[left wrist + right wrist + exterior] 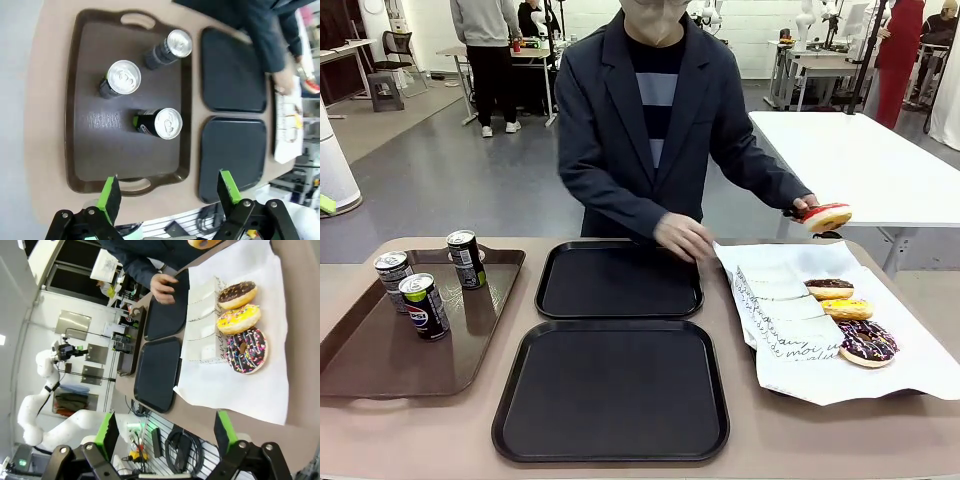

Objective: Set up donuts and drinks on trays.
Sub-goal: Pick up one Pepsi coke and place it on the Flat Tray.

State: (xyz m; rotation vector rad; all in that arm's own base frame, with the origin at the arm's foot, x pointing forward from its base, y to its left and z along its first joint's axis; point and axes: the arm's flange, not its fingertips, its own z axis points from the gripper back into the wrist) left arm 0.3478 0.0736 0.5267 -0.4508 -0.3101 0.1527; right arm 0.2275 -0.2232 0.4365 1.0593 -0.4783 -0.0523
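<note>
The left end effector [169, 189] and right end effector [165, 429] hang wide open and empty, and a hasty reach could topple the slim cans [124, 77] or hit the person's hand [682, 237] mid-frame.

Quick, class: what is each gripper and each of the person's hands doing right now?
Left gripper: open, empty.
Right gripper: open, empty.
One hand: holding a donut.
Other hand: empty.

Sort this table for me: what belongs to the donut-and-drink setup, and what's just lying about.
Belongs: far black tray, near black tray, three cans, three laid-out donuts, red-topped donut the person holds.
Just lying about: brown tray under the cans, white paper sheet under the laid-out donuts.
</note>
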